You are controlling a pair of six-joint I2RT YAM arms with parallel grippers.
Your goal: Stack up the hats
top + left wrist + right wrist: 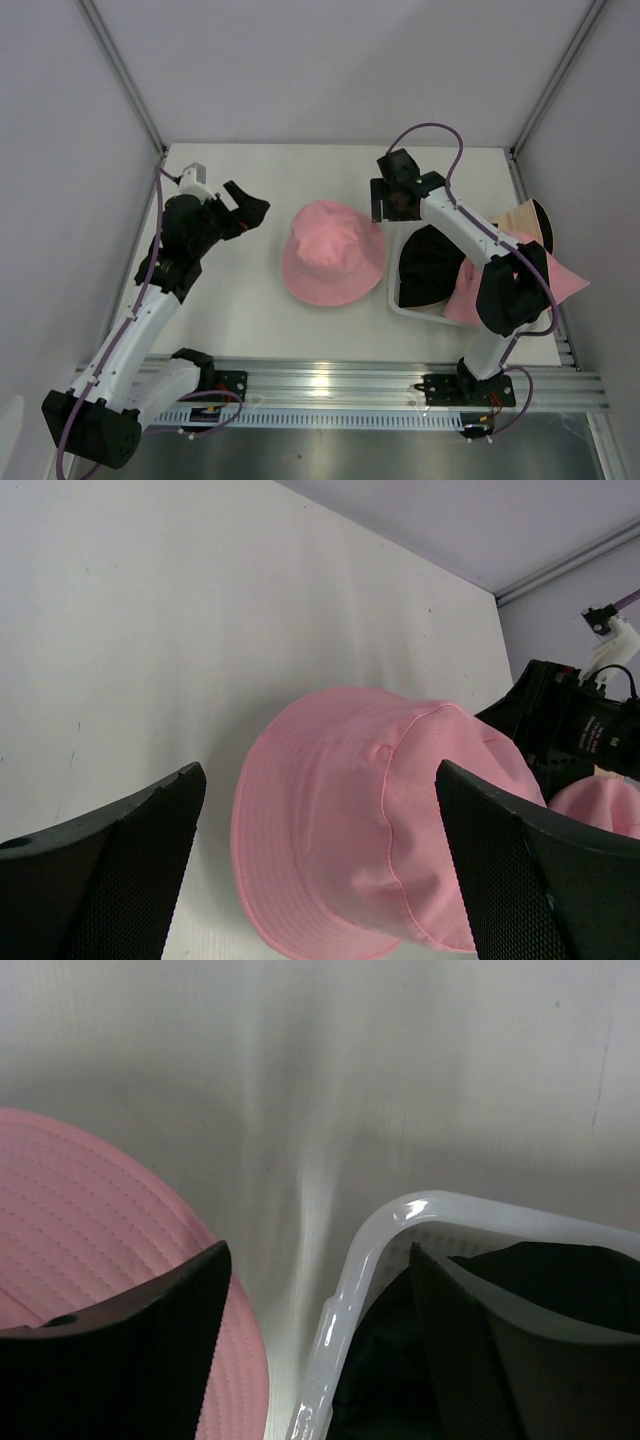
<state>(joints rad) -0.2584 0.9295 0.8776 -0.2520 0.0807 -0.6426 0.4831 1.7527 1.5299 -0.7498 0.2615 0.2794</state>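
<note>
one pink hat (350,810) ahead of the spread left fingers (110,880), apart

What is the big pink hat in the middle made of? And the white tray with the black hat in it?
The pink hat looks like soft woven cloth, maybe cotton, with a dull finish. Stitched rows run round its brim, and a seam crosses its crown. The tray looks like shiny, slightly see-through white plastic, because light glints on its smooth rounded rim.
</note>
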